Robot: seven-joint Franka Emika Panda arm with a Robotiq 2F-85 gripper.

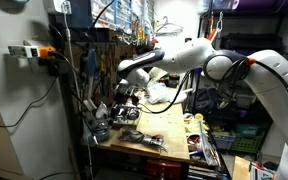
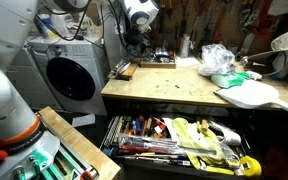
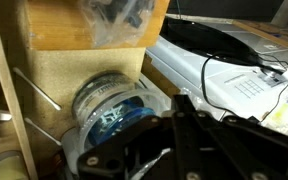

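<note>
In an exterior view the white arm (image 1: pixel 199 55) reaches from the right across a cluttered wooden workbench (image 1: pixel 149 147). Its gripper (image 1: pixel 127 93) hangs low over the bench's far left end, among dark tools and parts. The jaws are too small and dark here to read. A power strip (image 1: pixel 26 50) with an orange plug sits on the wall at the left. A drawer (image 1: pixel 206 150) of tools is open at the bench's front right.

In an exterior view that faces the bench front, the gripper (image 2: pixel 136 42) is at the back left corner of the workbench (image 2: pixel 174 88), just beside a shallow wooden tray (image 2: pixel 154 62). A crumpled plastic bag (image 2: pixel 219 58) lies well apart to the right. A white dustpan (image 2: pixel 252 95) lies in front of the bag, near the bench edge. Below, the drawer (image 2: pixel 184 140) is pulled out and full of hand tools. A washing machine (image 2: pixel 69 75) stands to the left of the bench.

In the wrist view the gripper (image 3: pixel 177 118) fills the lower middle as a dark, blurred mass, and I cannot tell whether its fingers are apart or together. Just beyond it, low and left of centre, a clear round tub with something blue inside lies against a wooden panel (image 3: pixel 84 60). The gripper is very near the tub, but contact cannot be made out. Thin cotton swabs rest on the panel to the tub's left. A clear bag of dark parts (image 3: pixel 124 15) lies at the top edge. A white machine (image 3: pixel 219 65) with a black door stands to the right.
</note>
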